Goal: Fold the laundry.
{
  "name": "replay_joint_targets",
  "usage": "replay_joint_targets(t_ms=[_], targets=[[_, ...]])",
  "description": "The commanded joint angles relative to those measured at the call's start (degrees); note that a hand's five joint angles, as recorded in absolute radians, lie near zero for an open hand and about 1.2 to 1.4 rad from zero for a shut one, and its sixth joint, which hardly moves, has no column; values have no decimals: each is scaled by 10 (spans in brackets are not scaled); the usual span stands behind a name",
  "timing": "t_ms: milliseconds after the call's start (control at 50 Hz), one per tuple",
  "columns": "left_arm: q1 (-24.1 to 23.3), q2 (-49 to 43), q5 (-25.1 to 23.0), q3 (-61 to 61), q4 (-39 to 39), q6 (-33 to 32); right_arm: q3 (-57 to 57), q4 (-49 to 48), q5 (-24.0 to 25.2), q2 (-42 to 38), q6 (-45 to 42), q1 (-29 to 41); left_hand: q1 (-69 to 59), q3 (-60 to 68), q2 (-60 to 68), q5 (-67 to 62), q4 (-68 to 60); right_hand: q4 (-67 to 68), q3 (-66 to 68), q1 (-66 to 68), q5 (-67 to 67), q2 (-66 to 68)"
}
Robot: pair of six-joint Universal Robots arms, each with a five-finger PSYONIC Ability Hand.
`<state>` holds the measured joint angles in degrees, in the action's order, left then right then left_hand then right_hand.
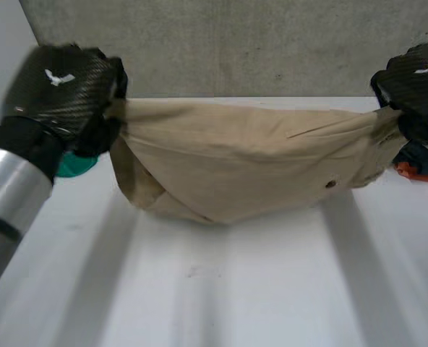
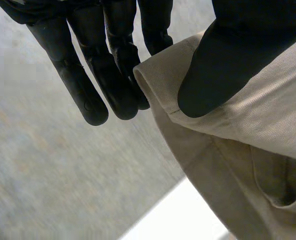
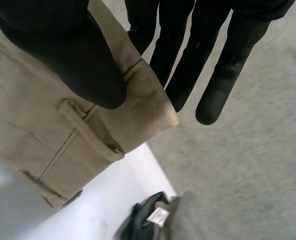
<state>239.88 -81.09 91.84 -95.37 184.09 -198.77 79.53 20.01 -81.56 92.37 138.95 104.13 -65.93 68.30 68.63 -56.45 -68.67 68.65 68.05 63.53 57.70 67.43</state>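
Both arms are spread wide over the white table (image 1: 236,289). The black left hand (image 1: 62,87) pinches one end of the beige cloth trousers (image 1: 243,159) between thumb and straight fingers. The black right hand (image 1: 416,83) pinches the waistband end the same way, and the cloth sags between them.

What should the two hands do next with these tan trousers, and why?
Probably draw the hands apart and lay the cloth down flat. The left hand and the right hand each pinch one end of the tan trousers, which sag bunched between them, with the lowest fold hanging above the table.
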Motion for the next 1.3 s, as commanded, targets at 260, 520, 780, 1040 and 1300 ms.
replay_joint_targets(t_ms=[260, 520, 780, 1040, 1300], targets=[[43, -355, -5, 343, 234, -2, -195, -303, -106, -284, 57, 52, -141, 117, 114, -136, -113, 114, 119, 165, 123, 126], [65, -357, 0, 411, 364, 2, -221, -580, -106, -284, 75, 102, -141, 117, 114, -136, -113, 114, 119, 165, 123, 126], [72, -359, -5, 156, 339, -4, -107, -510, -92, -365, 74, 111, -141, 117, 114, -136, -113, 114, 119, 165, 123, 126], [56, -298, -1, -80, 203, -86, 30, -420, -38, -388, 67, 105, -141, 117, 114, -136, -113, 114, 119, 165, 123, 126], [23, -80, -4, -148, -104, -135, 132, -61, -39, -213, -22, 100, -141, 117, 114, -136, -113, 114, 119, 165, 123, 126]])
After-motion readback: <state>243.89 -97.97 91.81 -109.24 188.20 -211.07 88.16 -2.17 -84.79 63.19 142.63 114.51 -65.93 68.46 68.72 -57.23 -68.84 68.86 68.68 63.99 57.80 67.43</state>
